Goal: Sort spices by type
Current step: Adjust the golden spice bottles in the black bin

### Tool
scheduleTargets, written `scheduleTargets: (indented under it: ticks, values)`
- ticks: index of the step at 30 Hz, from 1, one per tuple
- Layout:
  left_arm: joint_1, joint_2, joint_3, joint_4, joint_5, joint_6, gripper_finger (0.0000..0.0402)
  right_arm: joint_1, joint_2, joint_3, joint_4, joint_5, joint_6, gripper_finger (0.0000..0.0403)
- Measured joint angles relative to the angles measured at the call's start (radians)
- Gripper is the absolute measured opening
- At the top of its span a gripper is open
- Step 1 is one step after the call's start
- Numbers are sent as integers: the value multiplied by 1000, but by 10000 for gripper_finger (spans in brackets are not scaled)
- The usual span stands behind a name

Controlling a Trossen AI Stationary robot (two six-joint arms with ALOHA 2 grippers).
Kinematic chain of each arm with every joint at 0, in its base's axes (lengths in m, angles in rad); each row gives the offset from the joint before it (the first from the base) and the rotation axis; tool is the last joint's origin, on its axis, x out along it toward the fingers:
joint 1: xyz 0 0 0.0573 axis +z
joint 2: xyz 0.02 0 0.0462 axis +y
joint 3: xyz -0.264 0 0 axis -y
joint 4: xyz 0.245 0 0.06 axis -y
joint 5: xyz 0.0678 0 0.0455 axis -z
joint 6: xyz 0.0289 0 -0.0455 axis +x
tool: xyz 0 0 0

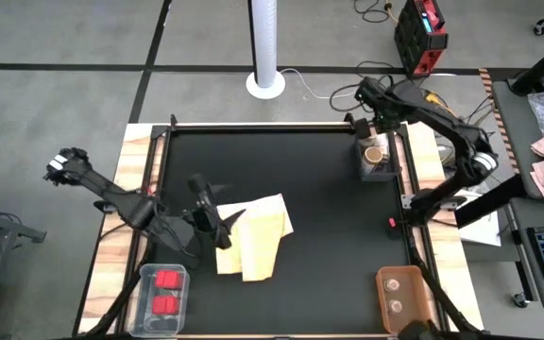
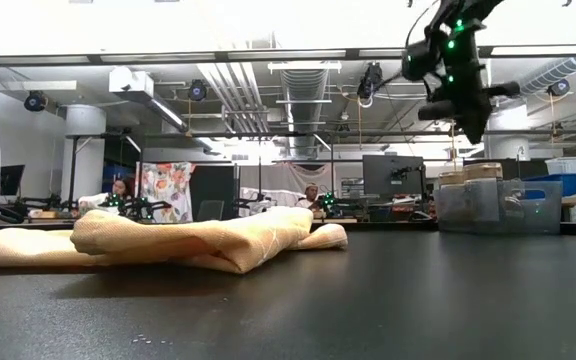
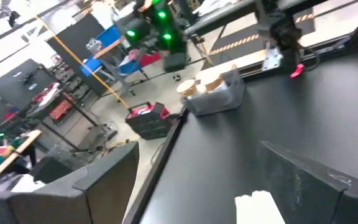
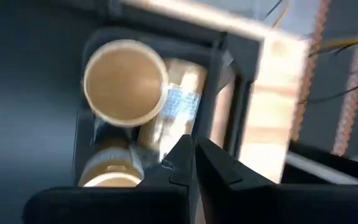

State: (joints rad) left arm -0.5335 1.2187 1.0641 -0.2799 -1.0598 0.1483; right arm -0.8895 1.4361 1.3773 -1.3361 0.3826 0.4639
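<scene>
Two dark arms reached over the black table mat point(image 1: 319, 217) in the high view. The left gripper point(image 1: 217, 219) hung at the left edge of the folded yellow cloth point(image 1: 258, 241), its fingers spread wide and holding nothing. The right gripper point(image 1: 371, 121) hovered above the clear rectangular bin point(image 1: 378, 161) at the mat's far right side, fingers pressed together and empty. That bin held short round jars with tan-brown tops point(image 1: 375, 154). Well nearer than the cloth, at the mat's left corner, a clear tray point(image 1: 161, 276) carried two small bright red blocky containers point(image 1: 166, 280). At the near right corner an orange-brown tray point(image 1: 400, 274) held two tiny pale round containers point(image 1: 395, 283).

From table height, the yellow cloth point(image 2: 188, 240) lay in a low heap, and the clear bin point(image 2: 493, 205) with its jars stood farther back beside it. The right gripper point(image 2: 473, 125) hung above that bin, clear of it.

Past the left wrist, the clear bin point(image 3: 219, 99) with tan-topped jars point(image 3: 211, 81) sat across the mat, under the other arm's green lights.

Past the right wrist, the closed dark fingers point(image 4: 194, 162) pointed down over the bin, where one jar's round tan top point(image 4: 124, 82) showed beside a jar lying lower point(image 4: 107, 168).
</scene>
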Motion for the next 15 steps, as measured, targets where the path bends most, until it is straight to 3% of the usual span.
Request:
scheduleTargets:
  ticks: [2,7,15]
  values:
    - [0,-41,-1,-50,-8,0,311,-32,14,0,-3,-62,-41,13]
    - [3,-158,-7,-189,-33,-9,311,-30,-1,-4,9,-105,-91,45]
    - [4,-310,-12,-214,-42,-31,311,-31,-21,-50,32,-114,-79,157]
